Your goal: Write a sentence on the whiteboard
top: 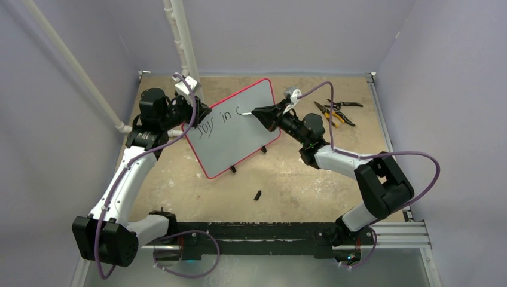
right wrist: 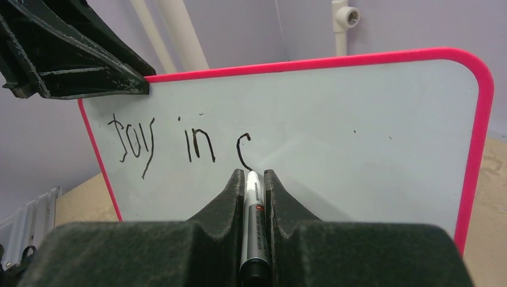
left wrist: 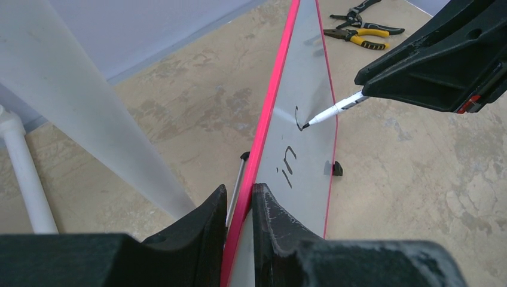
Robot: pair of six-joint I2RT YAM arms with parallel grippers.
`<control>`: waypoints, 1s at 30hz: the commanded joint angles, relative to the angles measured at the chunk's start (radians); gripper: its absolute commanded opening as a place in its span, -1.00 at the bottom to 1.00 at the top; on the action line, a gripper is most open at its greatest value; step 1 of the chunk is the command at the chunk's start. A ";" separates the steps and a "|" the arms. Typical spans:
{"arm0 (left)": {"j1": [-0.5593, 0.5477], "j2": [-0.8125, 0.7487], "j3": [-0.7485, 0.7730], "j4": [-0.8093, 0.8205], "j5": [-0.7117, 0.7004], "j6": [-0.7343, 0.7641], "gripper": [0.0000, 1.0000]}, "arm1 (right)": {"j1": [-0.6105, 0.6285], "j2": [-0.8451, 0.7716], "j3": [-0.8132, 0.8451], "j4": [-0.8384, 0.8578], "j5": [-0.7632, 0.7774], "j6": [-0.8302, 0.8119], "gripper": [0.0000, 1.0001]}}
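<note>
The whiteboard (top: pixel 251 134), pale with a red-pink rim, stands tilted on its small black feet in the middle of the table. My left gripper (left wrist: pixel 239 191) is shut on its rim at the upper left edge. The sentence (right wrist: pixel 191 143) reads "Joy in" in thin black letters, followed by a curved stroke like a "c". My right gripper (right wrist: pixel 254 173) is shut on a silver marker (right wrist: pixel 254 215). The marker's black tip (left wrist: pixel 307 125) touches the board at the lower end of that curve.
Yellow-handled pliers (top: pixel 335 110) lie at the back right, beyond the right arm. A small black cap (top: pixel 258 195) lies in front of the board. White pipes (top: pixel 185 42) rise behind the left arm. Lilac walls close three sides.
</note>
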 commanded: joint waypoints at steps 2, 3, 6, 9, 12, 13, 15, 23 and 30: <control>0.007 -0.011 -0.013 0.012 0.003 0.004 -0.62 | -0.006 -0.021 -0.014 -0.017 0.022 -0.035 -1.00; 0.007 -0.011 -0.013 0.013 0.003 0.004 -0.62 | -0.005 -0.022 -0.018 -0.017 0.017 -0.036 -1.00; 0.008 -0.011 -0.013 0.014 0.004 0.004 -0.62 | -0.005 -0.024 -0.023 -0.018 -0.002 -0.037 -1.00; 0.010 -0.010 -0.013 0.016 0.007 0.003 -0.62 | -0.003 -0.022 -0.022 -0.009 -0.027 -0.036 -1.00; 0.011 -0.010 -0.013 0.017 0.009 0.002 -0.62 | 0.001 -0.018 -0.017 0.005 -0.044 -0.030 -1.00; 0.011 -0.011 -0.013 0.017 0.010 0.002 -0.62 | 0.003 -0.015 -0.014 0.010 -0.050 -0.025 -1.00; 0.012 -0.011 -0.013 0.018 0.010 0.003 -0.62 | 0.004 -0.009 -0.007 0.024 -0.065 -0.017 -1.00; 0.014 -0.010 -0.014 0.018 0.012 0.001 -0.62 | 0.023 -0.008 0.014 0.059 -0.095 0.008 -1.00; 0.016 -0.013 -0.017 0.020 0.012 -0.001 -0.62 | 0.022 -0.099 -0.028 0.068 -0.022 0.020 -1.00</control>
